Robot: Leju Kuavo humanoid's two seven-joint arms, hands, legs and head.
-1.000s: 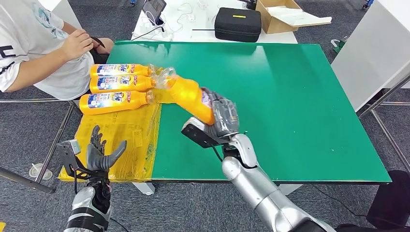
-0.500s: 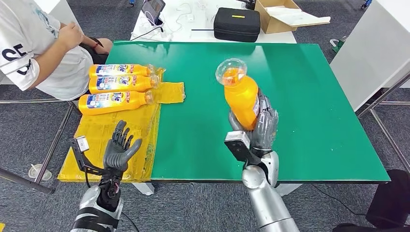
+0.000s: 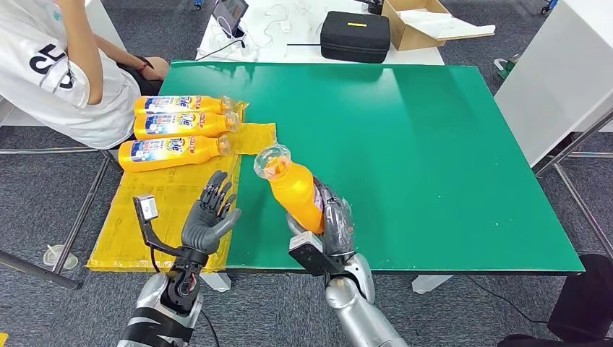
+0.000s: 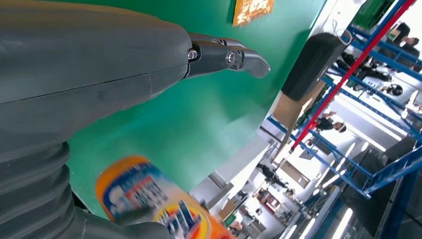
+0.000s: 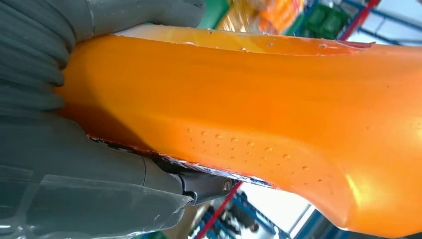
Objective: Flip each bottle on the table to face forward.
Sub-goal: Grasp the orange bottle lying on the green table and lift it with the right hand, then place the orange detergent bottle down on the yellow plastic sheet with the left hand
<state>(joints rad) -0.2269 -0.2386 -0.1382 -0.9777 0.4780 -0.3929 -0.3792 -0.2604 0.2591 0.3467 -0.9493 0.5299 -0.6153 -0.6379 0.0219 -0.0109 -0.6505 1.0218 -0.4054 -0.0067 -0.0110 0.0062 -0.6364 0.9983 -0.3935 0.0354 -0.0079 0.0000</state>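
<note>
Right hand [image 3: 334, 230], grey-fingered on a silver arm, wrapped around the lower body of an orange plastic bottle with a clear cap [image 3: 295, 189]. Bottle lifted off the green table top [image 3: 434, 144], tilted with its cap toward the robot's left and away from it, above the near edge of the table. Seen from the right wrist, the same orange bottle [image 5: 259, 109] pressed between thick grey thumb and darker fingers [image 5: 204, 185], droplets on its surface.

Left hand [image 3: 209, 220] raised beside the held bottle, fingers spread apart and holding nothing, palm turned toward the bottle, above the near edge of a crumpled yellow plastic sheet [image 3: 166, 210]. Blurred blue-and-white label of the bottle [image 4: 144, 191] visible from the left wrist.

Three more orange bottles with blue labels [image 3: 177, 124] lying side by side on the yellow sheet at the far left of the table, caps pointing right. Person in a white shirt [image 3: 50, 65] seated just beyond them. Black zip case [image 3: 356, 35] and open cardboard box [image 3: 426, 22] on the white table behind.
</note>
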